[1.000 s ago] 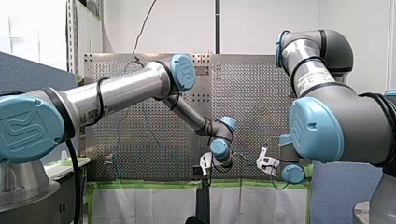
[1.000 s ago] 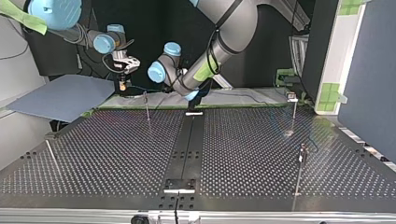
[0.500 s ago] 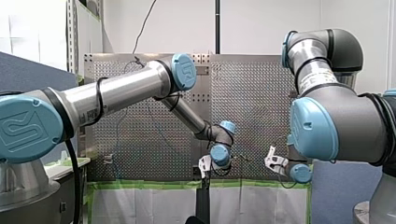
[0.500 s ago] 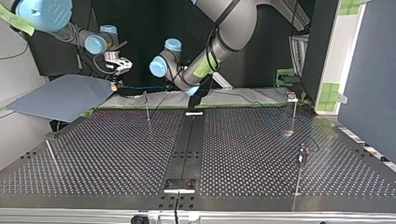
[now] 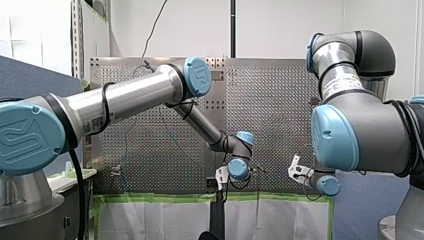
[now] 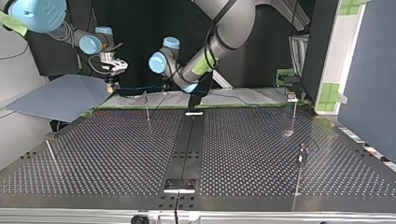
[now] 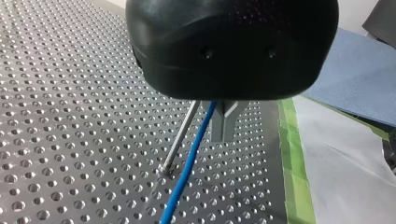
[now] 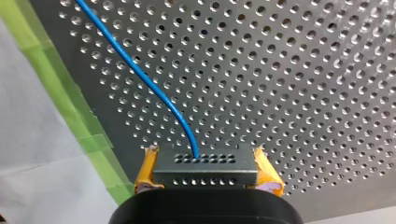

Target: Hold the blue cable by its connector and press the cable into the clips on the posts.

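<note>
In the front view my left arm comes in from the view's left. Its upper arm rises to an elbow near the top middle, and its forearm slopes down to a folded wrist, so that my left gripper (image 5: 221, 181) hangs low at the taped edge of the perforated table (image 6: 243, 154). My right arm fills the view's right, shoulder and elbow large in the foreground and the wrist tucked under. My right gripper (image 5: 297, 171) is at the same edge, apart from the left one. In the right wrist view the yellow pads (image 8: 147, 170) clamp the dark perforated connector (image 8: 205, 163) from both sides. The blue cable (image 8: 140, 77) leaves the connector's middle and runs away over the table, not far from the green tape (image 8: 70, 107). In the top view the cable shows as a thin line strung between the two grippers along the table's far edge. In the left wrist view the cable comes out from under the gripper's black housing and passes just beside a metal post (image 7: 180, 137) that stands in the table. I cannot tell whether cable and post touch. The housing hides how my left gripper is set, so I cannot tell whether it is wide, narrow or holding the cable. A second post (image 6: 294, 114) stands well apart, towards the top view's right.
</note>
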Robot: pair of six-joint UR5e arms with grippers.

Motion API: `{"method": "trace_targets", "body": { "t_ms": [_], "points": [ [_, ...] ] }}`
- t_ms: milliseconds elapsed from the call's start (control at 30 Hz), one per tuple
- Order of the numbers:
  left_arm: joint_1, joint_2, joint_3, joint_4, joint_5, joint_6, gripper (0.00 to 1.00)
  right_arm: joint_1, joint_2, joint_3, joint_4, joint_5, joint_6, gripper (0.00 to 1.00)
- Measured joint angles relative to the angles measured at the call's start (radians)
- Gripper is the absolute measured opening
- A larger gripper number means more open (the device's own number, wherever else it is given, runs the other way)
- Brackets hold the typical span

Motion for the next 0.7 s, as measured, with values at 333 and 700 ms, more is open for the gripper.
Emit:
{"method": "trace_targets", "body": {
  "t_ms": [333, 700],
  "points": [
    [0.001, -0.001, 0.0, 0.006, -0.008, 0.022, 0.0, -0.018, 0.0, -0.04, 0.005, -0.01, 0.024, 0.0],
    [-0.015, 0.007, -0.016, 0.0, -0.018, 0.026, 0.0, -0.009, 0.0, -0.051, 0.029, 0.004, -0.004, 0.0]
  ]
}}
